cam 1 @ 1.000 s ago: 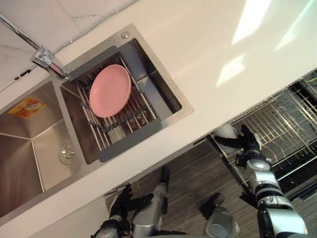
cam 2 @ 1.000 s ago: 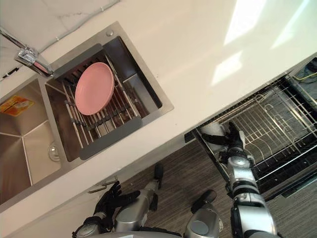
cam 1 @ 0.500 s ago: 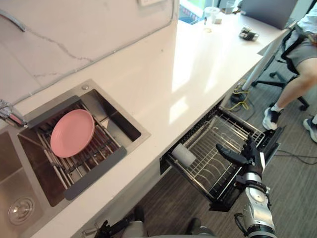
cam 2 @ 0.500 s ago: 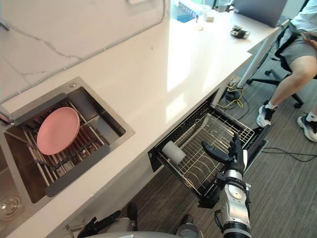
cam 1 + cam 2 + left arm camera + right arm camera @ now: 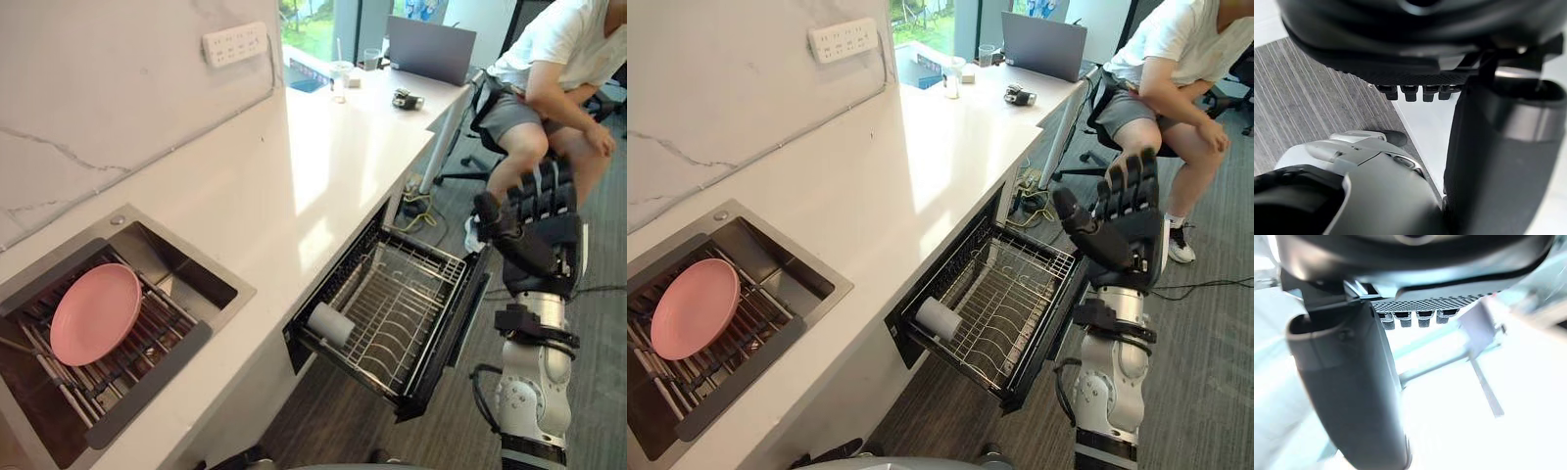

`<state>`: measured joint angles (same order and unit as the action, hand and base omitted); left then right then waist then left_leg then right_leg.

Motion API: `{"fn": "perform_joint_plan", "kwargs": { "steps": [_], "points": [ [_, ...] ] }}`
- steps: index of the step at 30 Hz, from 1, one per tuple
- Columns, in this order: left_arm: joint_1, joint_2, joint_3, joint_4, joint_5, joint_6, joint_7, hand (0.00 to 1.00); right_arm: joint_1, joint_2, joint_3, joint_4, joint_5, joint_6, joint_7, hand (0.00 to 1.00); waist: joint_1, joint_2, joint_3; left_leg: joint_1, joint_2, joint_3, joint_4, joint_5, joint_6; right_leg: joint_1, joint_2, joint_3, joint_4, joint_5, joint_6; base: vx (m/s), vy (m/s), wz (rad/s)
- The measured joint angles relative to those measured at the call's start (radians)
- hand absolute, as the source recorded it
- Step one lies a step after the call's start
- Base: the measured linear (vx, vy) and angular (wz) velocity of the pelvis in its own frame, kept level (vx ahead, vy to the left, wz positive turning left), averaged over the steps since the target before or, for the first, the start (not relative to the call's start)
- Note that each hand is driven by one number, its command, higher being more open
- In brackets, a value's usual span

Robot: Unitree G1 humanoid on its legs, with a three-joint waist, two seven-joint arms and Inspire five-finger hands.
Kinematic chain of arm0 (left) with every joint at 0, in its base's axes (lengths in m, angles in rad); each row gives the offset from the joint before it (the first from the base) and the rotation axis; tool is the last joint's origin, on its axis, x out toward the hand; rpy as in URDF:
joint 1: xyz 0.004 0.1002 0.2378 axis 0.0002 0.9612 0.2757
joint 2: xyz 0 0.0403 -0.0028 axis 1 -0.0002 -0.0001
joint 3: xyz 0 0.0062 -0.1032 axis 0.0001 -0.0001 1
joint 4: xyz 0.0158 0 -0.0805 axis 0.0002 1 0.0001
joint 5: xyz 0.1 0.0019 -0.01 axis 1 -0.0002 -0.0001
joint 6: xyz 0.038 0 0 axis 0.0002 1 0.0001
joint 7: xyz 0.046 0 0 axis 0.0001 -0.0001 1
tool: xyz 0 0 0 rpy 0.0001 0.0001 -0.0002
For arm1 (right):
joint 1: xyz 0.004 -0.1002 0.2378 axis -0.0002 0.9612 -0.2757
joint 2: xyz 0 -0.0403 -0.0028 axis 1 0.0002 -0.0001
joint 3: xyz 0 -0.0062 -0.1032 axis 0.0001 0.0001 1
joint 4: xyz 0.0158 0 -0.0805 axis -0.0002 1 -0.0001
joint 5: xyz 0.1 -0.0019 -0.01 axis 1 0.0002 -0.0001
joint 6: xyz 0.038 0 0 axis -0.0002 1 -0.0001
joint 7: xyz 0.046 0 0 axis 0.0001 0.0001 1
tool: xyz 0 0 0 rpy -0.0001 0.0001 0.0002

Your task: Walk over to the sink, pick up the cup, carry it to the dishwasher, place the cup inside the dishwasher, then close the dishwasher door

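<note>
A white cup (image 5: 330,324) lies on its side in the near left corner of the pulled-out wire rack (image 5: 411,294) of the dishwasher under the counter. The dishwasher door (image 5: 462,328) hangs open at the rack's outer end. My right hand (image 5: 541,227) is raised well above and to the right of the rack, open, fingers straight and holding nothing; its thumb (image 5: 1352,382) fills much of the right wrist view. My left hand (image 5: 1415,44) hangs low over the wood-look floor, fingers relaxed, empty.
A pink plate (image 5: 95,313) rests on a drying rack in the sink (image 5: 186,269) at the left. The white counter (image 5: 323,166) runs back to a desk with a laptop (image 5: 431,49). A person (image 5: 549,59) sits on a chair close behind my right hand.
The camera has swung right and up. My right hand let go of the cup at the rack's corner, then rose high to the right. The cup stays in the rack.
</note>
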<state>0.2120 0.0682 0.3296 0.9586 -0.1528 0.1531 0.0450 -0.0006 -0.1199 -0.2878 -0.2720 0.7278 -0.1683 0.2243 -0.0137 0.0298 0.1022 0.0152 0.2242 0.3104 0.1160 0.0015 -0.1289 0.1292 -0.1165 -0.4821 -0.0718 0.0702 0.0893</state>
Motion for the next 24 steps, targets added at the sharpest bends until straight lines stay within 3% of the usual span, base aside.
{"fn": "perform_joint_plan", "kwargs": {
  "steps": [2, 4, 5, 10, 15, 18, 20, 21, 22, 23, 24],
  "points": [
    [-0.004, 0.000, -0.002, -0.004, -0.005, 0.014, -0.002, 1.00, 0.000, 0.000, 0.033, -0.018, 0.030, 0.015, 0.044, 1.00, -0.002, 0.004, -0.001, -0.023, 0.011, 0.029, 0.050, -0.028, 0.026, 0.016, -0.005, -0.028, 0.002, -0.002, -0.003, -0.03, 0.048, 0.40],
    [-0.005, 0.003, -0.005, -0.003, -0.004, 0.032, -0.009, 1.00, 0.000, -0.003, 0.078, -0.019, 0.043, 0.044, 0.057, 1.00, -0.007, 0.006, -0.013, -0.019, 0.046, 0.195, 0.067, -0.033, 0.038, 0.029, -0.032, -0.093, 0.003, -0.006, 0.010, 0.02, 0.093, 0.83],
    [-0.006, -0.001, -0.005, -0.001, -0.005, 0.038, -0.010, 1.00, -0.001, -0.011, 0.098, -0.017, 0.058, 0.053, 0.056, 1.00, -0.006, 0.012, -0.016, -0.016, 0.041, 0.227, 0.055, -0.018, 0.044, 0.029, -0.049, -0.118, 0.006, -0.005, 0.020, 0.04, 0.116, 0.81],
    [-0.021, 0.000, -0.057, -0.004, -0.014, 0.062, -0.100, 1.00, -0.016, 0.028, 0.304, 0.031, 0.065, 0.078, 0.037, 1.00, 0.016, 0.012, -0.018, 0.075, -0.085, 0.212, -0.211, 0.129, 0.058, 0.043, -0.107, -0.159, 0.016, 0.005, 0.055, 0.08, 0.133, 0.30],
    [-0.034, 0.015, -0.078, -0.003, -0.056, 0.064, -0.138, 1.00, -0.034, 0.062, 0.333, 0.046, 0.063, 0.069, -0.031, 1.00, 0.021, 0.001, -0.020, 0.073, -0.101, 0.150, -0.212, 0.121, 0.068, 0.048, -0.142, -0.200, 0.102, -0.013, 0.062, 0.09, 0.064, 0.39],
    [-0.053, 0.027, -0.107, -0.001, -0.064, 0.079, -0.179, 1.00, -0.034, 0.057, 0.331, 0.061, 0.059, 0.058, -0.055, 1.00, 0.020, -0.003, -0.017, 0.059, -0.105, 0.098, -0.212, 0.103, 0.083, -0.010, -0.202, -0.221, 0.304, -0.049, 0.046, 0.06, 0.063, 0.48],
    [-0.065, 0.038, -0.134, -0.001, -0.064, 0.091, -0.195, 1.00, -0.034, 0.056, 0.330, 0.070, 0.054, 0.055, -0.078, 1.00, 0.022, -0.012, -0.010, 0.066, -0.102, 0.067, -0.211, 0.100, 0.088, -0.080, -0.269, -0.189, 0.525, -0.050, -0.019, 0.08, 0.054, 0.42],
    [-0.068, 0.053, -0.158, -0.005, -0.064, 0.097, -0.200, 1.00, -0.034, 0.057, 0.331, 0.070, 0.054, 0.054, -0.081, 1.00, 0.022, -0.021, -0.006, 0.076, -0.102, 0.044, -0.210, 0.099, 0.087, -0.127, -0.291, -0.115, 0.643, -0.028, -0.119, 0.08, 0.041, 0.57],
    [-0.070, 0.069, -0.186, -0.010, -0.064, 0.102, -0.201, 1.00, -0.034, 0.056, 0.330, 0.069, 0.056, 0.051, -0.086, 1.00, 0.019, -0.035, -0.005, 0.078, -0.099, 0.014, -0.209, 0.097, 0.087, -0.171, -0.279, -0.006, 0.714, 0.014, -0.151, 0.07, 0.027, 0.63],
    [-0.070, 0.073, -0.198, -0.011, -0.063, 0.101, -0.202, 1.00, -0.033, 0.056, 0.329, 0.067, 0.056, 0.047, -0.088, 1.00, 0.015, -0.029, -0.008, 0.079, -0.095, -0.008, -0.209, 0.097, 0.088, -0.190, -0.264, 0.052, 0.739, 0.030, -0.146, 0.11, -0.053, 0.91],
    [-0.073, 0.075, -0.199, -0.008, -0.060, 0.088, -0.188, 1.00, -0.022, 0.052, 0.323, 0.061, 0.059, 0.045, -0.089, 1.00, 0.001, -0.023, -0.008, 0.061, -0.074, -0.076, -0.207, 0.096, 0.087, -0.197, -0.183, 0.179, 0.719, -0.114, -0.064, 0.10, -0.093, 0.84]
  ]
}}
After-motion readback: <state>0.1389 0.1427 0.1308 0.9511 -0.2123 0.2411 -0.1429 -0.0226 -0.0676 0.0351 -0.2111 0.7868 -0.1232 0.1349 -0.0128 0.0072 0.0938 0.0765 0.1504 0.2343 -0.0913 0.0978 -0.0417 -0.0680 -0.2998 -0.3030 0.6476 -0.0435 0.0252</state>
